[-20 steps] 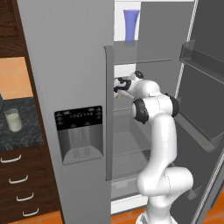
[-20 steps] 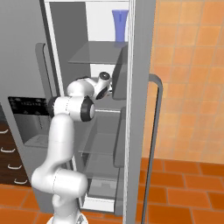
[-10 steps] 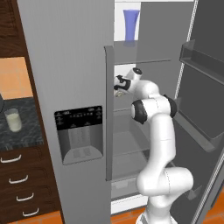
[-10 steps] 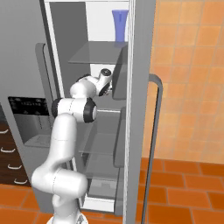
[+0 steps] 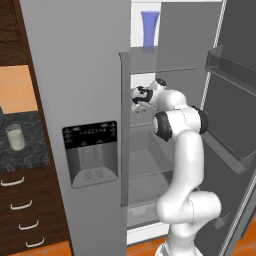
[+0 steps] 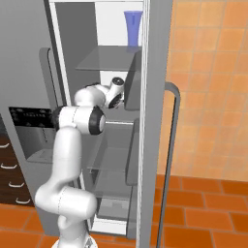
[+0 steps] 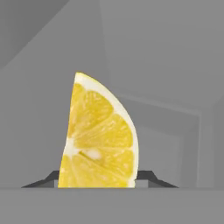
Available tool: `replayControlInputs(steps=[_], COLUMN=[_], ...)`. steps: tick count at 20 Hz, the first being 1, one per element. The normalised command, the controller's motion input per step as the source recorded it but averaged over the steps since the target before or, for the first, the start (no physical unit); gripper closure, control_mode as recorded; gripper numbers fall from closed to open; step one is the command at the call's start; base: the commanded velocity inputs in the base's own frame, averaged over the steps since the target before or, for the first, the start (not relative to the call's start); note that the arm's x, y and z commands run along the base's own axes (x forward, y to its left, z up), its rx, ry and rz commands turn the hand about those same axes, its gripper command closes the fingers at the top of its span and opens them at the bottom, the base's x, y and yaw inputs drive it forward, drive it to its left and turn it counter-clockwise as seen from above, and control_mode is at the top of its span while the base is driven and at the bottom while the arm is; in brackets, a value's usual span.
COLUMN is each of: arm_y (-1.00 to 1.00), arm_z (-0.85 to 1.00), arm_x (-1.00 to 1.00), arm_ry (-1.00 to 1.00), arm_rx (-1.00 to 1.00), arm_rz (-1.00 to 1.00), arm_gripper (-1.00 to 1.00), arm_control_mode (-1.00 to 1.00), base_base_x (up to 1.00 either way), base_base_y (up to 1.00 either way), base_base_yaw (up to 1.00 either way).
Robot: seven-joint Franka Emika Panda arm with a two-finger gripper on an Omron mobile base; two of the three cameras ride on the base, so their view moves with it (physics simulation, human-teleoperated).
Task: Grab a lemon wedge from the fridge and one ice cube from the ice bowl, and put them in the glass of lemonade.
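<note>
From my left base view, the far left shows the glass of lemonade (image 5: 15, 137) standing on the dark bench (image 5: 30, 155) near its front edge, above a stack of drawers (image 5: 22, 220). Right of it is the fridge (image 5: 80, 75), its left door shut, with the black dispenser panel (image 5: 91, 152) on it. The right door (image 5: 235, 115) hangs open. My arm reaches into the open compartment, and the hand (image 5: 138, 98) sits just above the middle shelf (image 5: 150, 127), by that shelf's left edge. A tall blue cup (image 5: 149, 28) stands on the upper shelf, well above the hand.

The right base view gives me the same reach from the other side: the hand (image 6: 117, 97) is partly hidden behind the open door's edge, and the blue cup (image 6: 132, 28) stands on the upper glass shelf (image 6: 104, 60). I cannot see the glass from here.

The hand view alone shows me the lemon wedge (image 7: 99, 139) up close, upright, cut face toward the camera. It stands between the two dark fingertips (image 7: 148, 177), which sit against its lower sides, so the hand is pinching it inside the fridge.
</note>
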Motion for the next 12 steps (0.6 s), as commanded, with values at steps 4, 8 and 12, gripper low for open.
replayControlInputs(steps=[4, 8, 12], arm_y=[0.0, 0.0, 0.0], arm_z=[-0.26, -0.04, 0.0], arm_x=[-0.89, -1.0, -1.0], arm_ry=[-0.1, -0.03, 0.0], arm_rx=[-0.04, 0.0, 0.0], arm_rz=[-0.09, -0.18, -0.15], arm_gripper=[1.0, 1.0, 1.0], arm_control_mode=[-1.0, -1.0, -1.0], base_base_x=[0.0, 0.0, 0.0], base_base_y=[0.0, 0.0, 0.0], base_base_yaw=[0.0, 0.0, 0.0])
